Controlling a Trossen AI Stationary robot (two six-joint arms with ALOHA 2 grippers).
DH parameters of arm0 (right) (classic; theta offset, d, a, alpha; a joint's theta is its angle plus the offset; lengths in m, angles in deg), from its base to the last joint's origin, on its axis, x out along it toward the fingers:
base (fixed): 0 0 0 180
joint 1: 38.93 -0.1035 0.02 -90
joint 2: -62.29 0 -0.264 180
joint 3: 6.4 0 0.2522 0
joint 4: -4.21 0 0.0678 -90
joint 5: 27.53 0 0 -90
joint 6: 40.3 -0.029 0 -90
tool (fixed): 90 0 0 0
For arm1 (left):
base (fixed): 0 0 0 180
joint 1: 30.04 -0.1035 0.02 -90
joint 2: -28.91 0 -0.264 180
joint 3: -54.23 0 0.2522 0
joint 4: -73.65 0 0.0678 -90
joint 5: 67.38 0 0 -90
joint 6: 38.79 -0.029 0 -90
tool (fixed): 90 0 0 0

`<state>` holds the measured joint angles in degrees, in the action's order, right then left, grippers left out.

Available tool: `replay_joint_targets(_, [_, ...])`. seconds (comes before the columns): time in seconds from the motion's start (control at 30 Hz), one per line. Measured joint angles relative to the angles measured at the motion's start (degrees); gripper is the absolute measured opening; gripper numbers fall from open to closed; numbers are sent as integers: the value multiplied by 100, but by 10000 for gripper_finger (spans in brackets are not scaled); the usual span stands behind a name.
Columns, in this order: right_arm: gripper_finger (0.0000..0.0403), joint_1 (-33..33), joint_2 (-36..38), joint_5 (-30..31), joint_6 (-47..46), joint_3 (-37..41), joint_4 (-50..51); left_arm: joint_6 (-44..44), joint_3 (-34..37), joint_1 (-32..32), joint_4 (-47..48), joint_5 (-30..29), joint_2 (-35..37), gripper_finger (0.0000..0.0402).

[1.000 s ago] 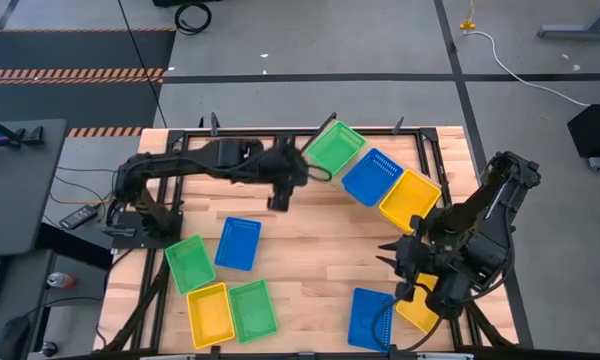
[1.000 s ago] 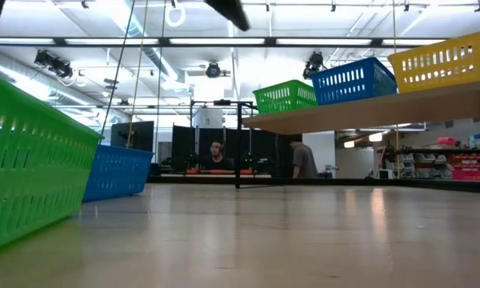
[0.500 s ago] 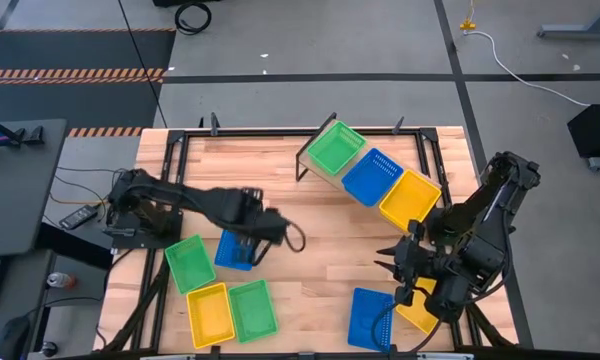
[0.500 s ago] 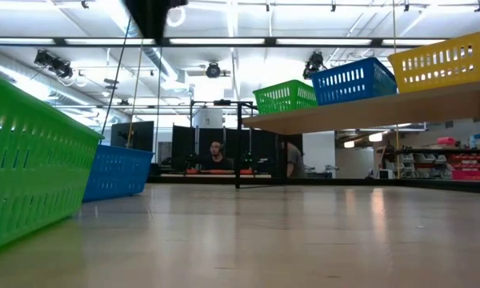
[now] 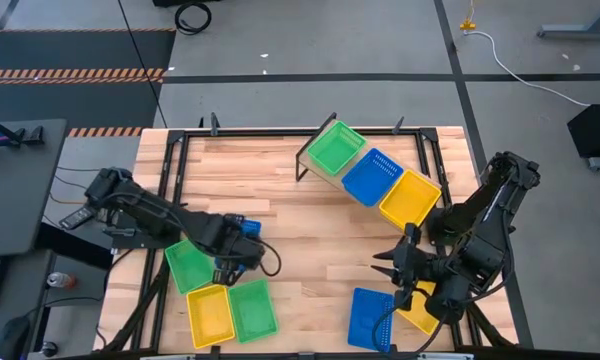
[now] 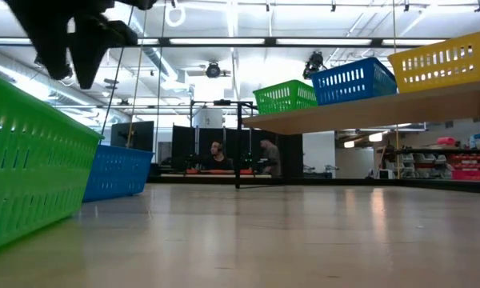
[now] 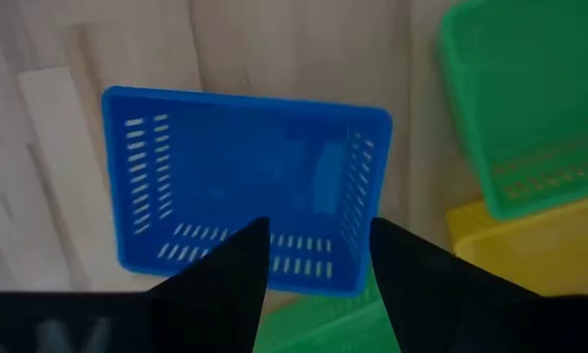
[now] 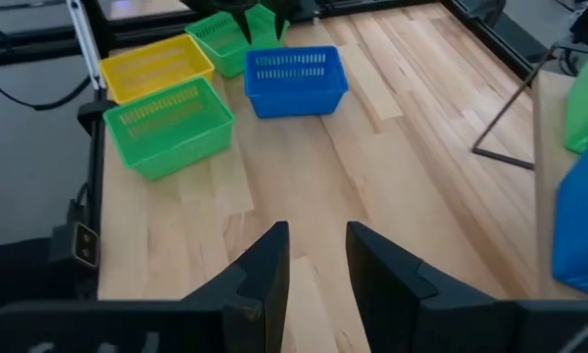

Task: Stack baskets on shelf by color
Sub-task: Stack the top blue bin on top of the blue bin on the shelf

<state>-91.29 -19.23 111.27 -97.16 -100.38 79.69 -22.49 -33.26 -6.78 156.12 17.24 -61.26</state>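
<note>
On the tilted shelf [image 5: 315, 165] at the far right sit a green basket [image 5: 335, 148], a blue one [image 5: 373, 175] and a yellow one [image 5: 410, 197], side by side. My left gripper [image 7: 318, 230] points down, open, above a loose blue basket [image 7: 240, 176] on the table's left half. The low view shows this gripper [image 6: 76, 44] well above that basket [image 6: 116, 172]. My right gripper [image 8: 317, 240] hangs open over the table's right half with nothing between its fingers.
Beside the loose blue basket lie a green basket [image 5: 190, 265], a yellow one [image 5: 208, 315] and another green one [image 5: 252, 310] at the near left. A blue basket [image 5: 368, 318] and a yellow one [image 5: 420, 310] lie at the near right under my right arm.
My left gripper has swung from beside the shelf's green basket toward the table's left and near edges and come down, tipping until it points down over the loose blue basket. The baskets have not moved.
</note>
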Motion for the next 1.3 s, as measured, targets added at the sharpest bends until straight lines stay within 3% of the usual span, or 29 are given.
replay_joint_targets(0.23, [110,1,-152,-9,4,0,-87,260,804,405,-550,286,-1,186])
replay_joint_targets(0.77, [110,263,-459,-374,2,0,-297,115,1984,564,-2218,56,-4,176])
replay_joint_targets(0.9, [110,262,-459,-369,2,0,-300,-345,1984,750,-2374,-101,-4,137])
replay_joint_targets(1.1, [110,262,-459,-366,-37,0,-317,-399,1984,814,-2478,-125,-4,22])
replay_joint_targets(1.3, [109,278,-459,-176,-39,0,-335,-1513,1858,814,-2403,-218,-6,15])
